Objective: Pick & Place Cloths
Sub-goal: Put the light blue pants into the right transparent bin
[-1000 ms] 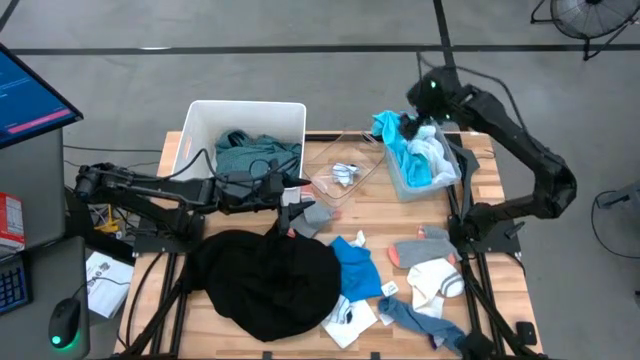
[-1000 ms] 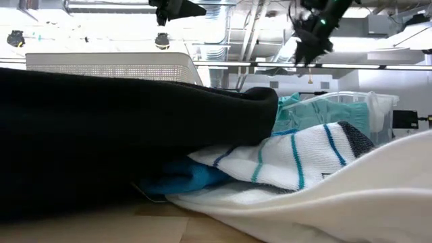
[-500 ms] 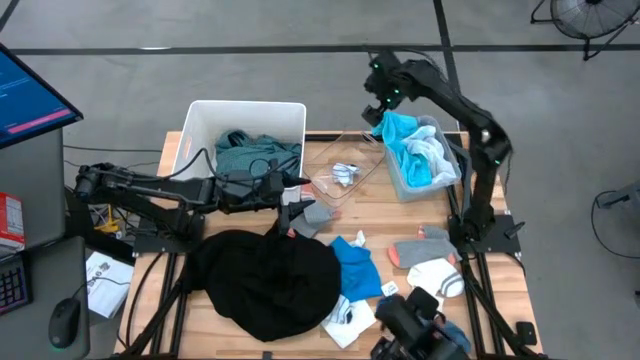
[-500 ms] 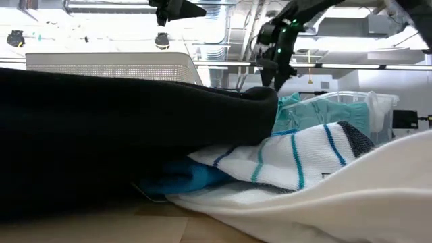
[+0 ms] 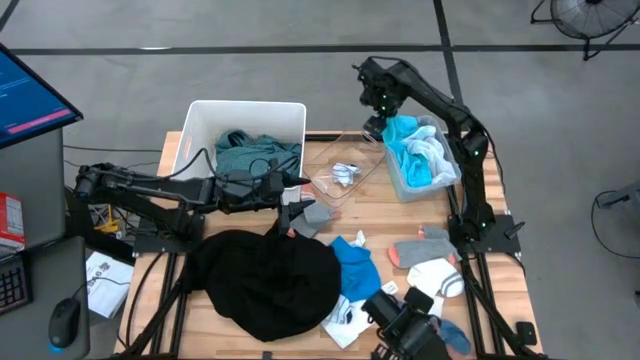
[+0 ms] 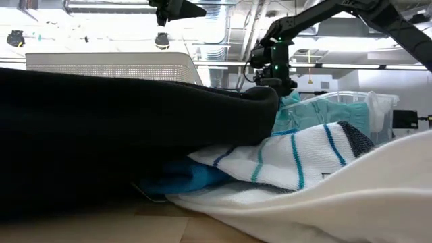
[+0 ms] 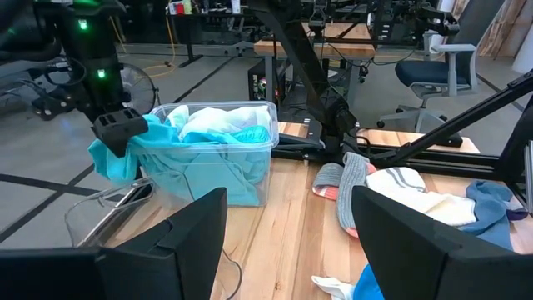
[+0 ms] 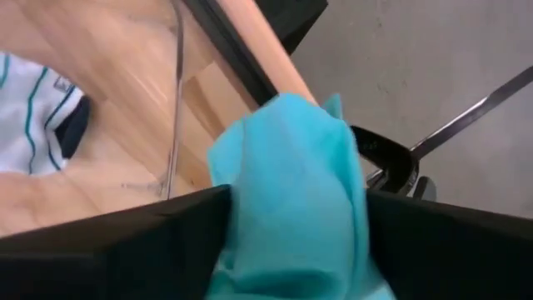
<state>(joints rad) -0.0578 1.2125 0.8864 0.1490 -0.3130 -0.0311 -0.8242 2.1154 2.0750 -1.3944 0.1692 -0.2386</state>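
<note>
The bright cyan shirt (image 5: 418, 152) lies heaped in a clear bin (image 5: 447, 178) at the far right, and one flap (image 7: 112, 162) hangs over the bin's far-left corner. My right gripper (image 5: 378, 127) points down at that flap, closing on it. My left gripper (image 7: 287, 242) waits open and empty above the table's middle (image 5: 296, 190). A teal-green shirt (image 5: 255, 152) lies in the white bin (image 5: 200, 120). The large black garment (image 5: 265, 280) is spread on the near table, with a blue piece (image 5: 355, 265) and socks (image 5: 432, 276) beside it. My right gripper has the cyan shirt's overhanging flap (image 8: 287, 179) between its two fingers (image 8: 141, 250), not yet gripped. The fingers come from above, pointing down, at the bin's far-left corner. The rest of the shirt still lies in the bin, and the flap hangs slack.
A clear lid with a small striped sock (image 5: 345, 173) on it lies just left of the cyan shirt's bin. A grey sock (image 5: 315, 215) lies under my left gripper. A monitor (image 5: 30, 95) stands off the table's left side.
My right arm has unfolded and swung its gripper from over the clear bin's far end toward the table's left edge and down, tipping it until it points nearly straight down at the cyan flap. The cloths have kept their places.
</note>
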